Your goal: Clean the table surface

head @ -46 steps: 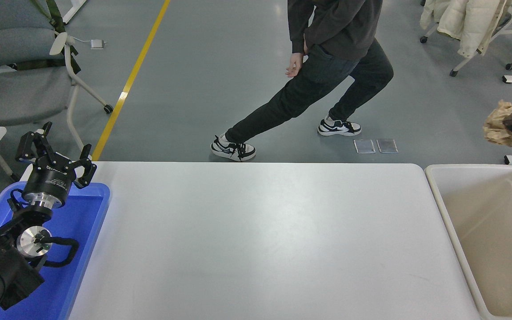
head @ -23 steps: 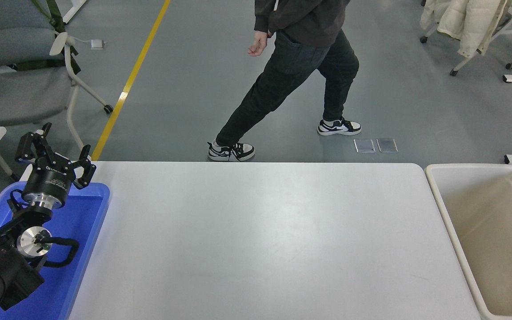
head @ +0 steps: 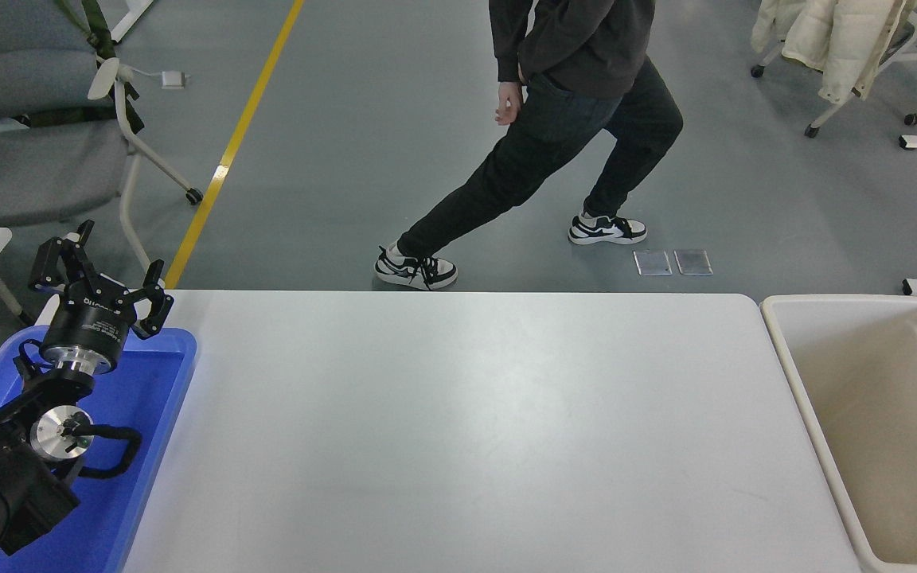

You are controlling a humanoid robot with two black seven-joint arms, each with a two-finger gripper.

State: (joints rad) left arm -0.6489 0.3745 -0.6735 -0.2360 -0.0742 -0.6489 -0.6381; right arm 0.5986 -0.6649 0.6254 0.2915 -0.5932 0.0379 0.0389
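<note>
The table surface (head: pixel 474 430) is a wide plain white top that fills the lower middle of the head view, with nothing lying on it. My left gripper (head: pixel 100 270) is parked at the lower left above the blue tray, its fingers spread open and empty. My right arm and gripper are out of view.
A blue plastic tray (head: pixel 152 382) sits at the table's left end under my left arm. A beige rectangular bin (head: pixel 793 350) stands off the right end. A person (head: pixel 562 95) in dark clothes lunges on the floor beyond the far edge. Chairs stand at the far left and far right.
My right gripper, holding crumpled brown paper at the right edge one second ago, has left the view. The person has shifted their stance behind the table.
</note>
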